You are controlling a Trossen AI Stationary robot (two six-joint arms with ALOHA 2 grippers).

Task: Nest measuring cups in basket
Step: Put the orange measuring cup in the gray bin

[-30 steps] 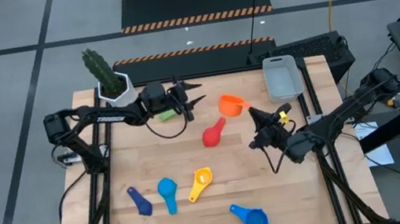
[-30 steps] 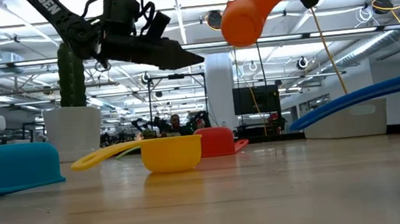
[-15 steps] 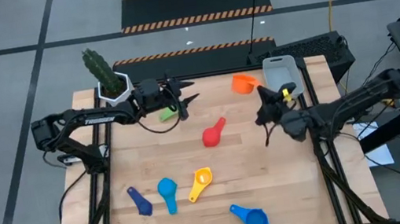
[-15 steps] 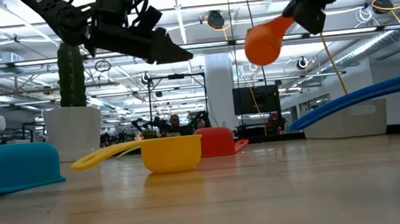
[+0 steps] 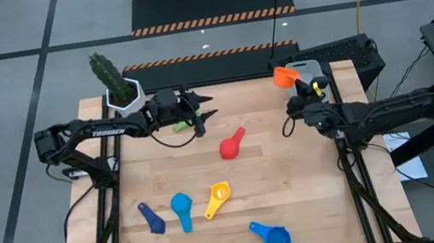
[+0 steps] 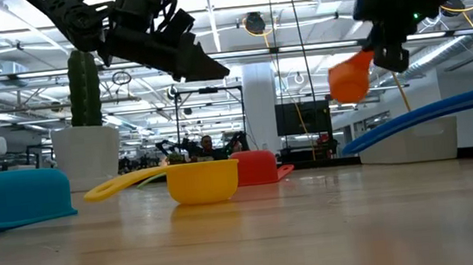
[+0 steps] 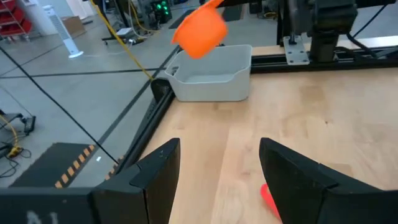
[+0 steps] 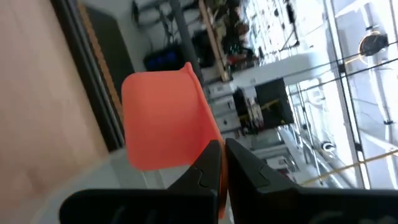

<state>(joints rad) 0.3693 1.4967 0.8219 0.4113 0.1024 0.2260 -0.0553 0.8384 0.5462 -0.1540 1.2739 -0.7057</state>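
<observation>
While the right gripper stayed clamped on the handle of the orange cup, we saw that cup as a small round plastic scoop, bright orange, bowl tipped sideways and well clear of the table. In the right wrist view the fingers met tight on its flat handle, with the bowl jutting past them.

Compared with a second before, the cup had travelled from near the red cup toward two o'clock on the table and now hung at the far left corner of the grey-blue basket, which sat at the table's two o'clock corner. The left wrist view showed the scoop hovering above the basket's rim, not touching it.

From the right gripper, the cup lay toward eleven o'clock, just beyond the fingertips.

Our left gripper waited near eleven o'clock, beside the cactus pot, its jaws apart and empty, over the green cup. The yellow cup, the light blue cup, the dark blue cup and the blue cup lay toward six o'clock.
</observation>
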